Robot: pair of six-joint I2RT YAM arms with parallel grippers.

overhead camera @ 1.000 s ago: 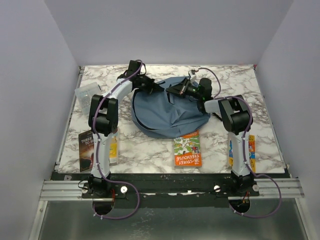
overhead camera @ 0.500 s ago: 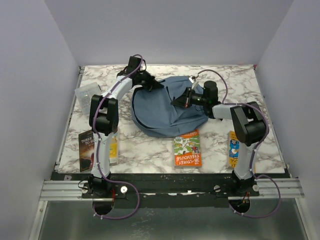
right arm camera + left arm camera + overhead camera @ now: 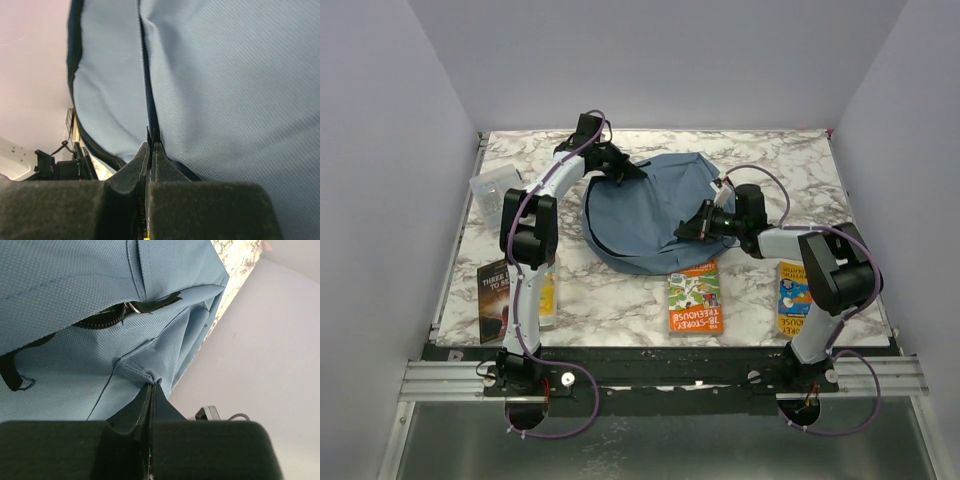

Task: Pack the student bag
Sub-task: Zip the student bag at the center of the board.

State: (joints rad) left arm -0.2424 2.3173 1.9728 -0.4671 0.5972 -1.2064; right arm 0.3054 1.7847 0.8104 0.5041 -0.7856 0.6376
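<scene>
The student bag (image 3: 645, 215), dusty-blue with black zippers, lies in the middle of the marble table. My left gripper (image 3: 638, 172) is shut on a pinch of the bag's fabric (image 3: 150, 377) at its far left edge, beside a partly open black zipper (image 3: 102, 320). My right gripper (image 3: 686, 229) is shut on a thin black zipper pull (image 3: 151, 134) on the bag's right side. The blue fabric fills the right wrist view (image 3: 235, 85).
An orange-and-green book (image 3: 694, 297) lies in front of the bag. A dark book (image 3: 492, 296) and a yellow item (image 3: 547, 298) lie at the near left. A yellow-blue book (image 3: 792, 297) lies near right. A clear plastic box (image 3: 496, 187) sits far left.
My right gripper has moved toward me and rightward along the bag's right side, pulling the zipper pull with it. The left gripper has stayed on the fabric.
</scene>
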